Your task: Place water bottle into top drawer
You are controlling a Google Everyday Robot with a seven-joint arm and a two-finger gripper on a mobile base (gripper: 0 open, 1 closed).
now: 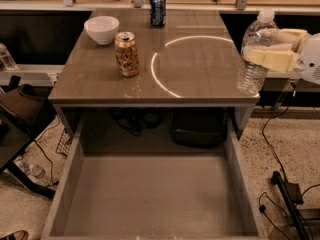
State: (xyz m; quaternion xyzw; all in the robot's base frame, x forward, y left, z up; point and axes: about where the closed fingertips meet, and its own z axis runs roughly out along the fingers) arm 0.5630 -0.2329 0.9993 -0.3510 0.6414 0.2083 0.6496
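Both jaws clasp water bottle at table edge.

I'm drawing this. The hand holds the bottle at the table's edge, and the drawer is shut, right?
Not quite: the drawer is open, pulled out below the table, as the camera view shows. The hand does hold the bottle at the table's edge.
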